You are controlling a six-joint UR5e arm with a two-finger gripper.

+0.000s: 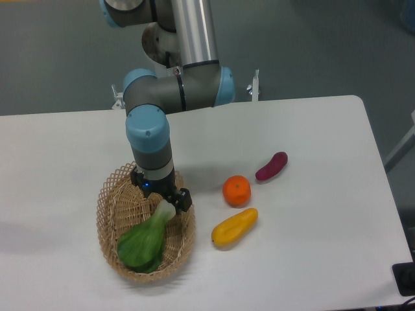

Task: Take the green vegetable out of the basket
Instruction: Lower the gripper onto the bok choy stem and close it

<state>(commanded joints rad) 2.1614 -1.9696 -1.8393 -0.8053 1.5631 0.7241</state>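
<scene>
The green vegetable (146,238), a bok choy with a pale stalk and dark green leaves, lies inside the tan wicker basket (111,207) at the front left of the table. My gripper (159,195) hangs over the basket, directly above the white stalk end of the bok choy. Its fingers are spread and open, with one dark fingertip (183,200) near the basket's right rim. Nothing is held between them.
An orange fruit (237,190) sits to the right of the basket. A yellow elongated vegetable (235,226) lies in front of it, and a small purple piece (271,166) lies further back right. The table's front edge is near the basket.
</scene>
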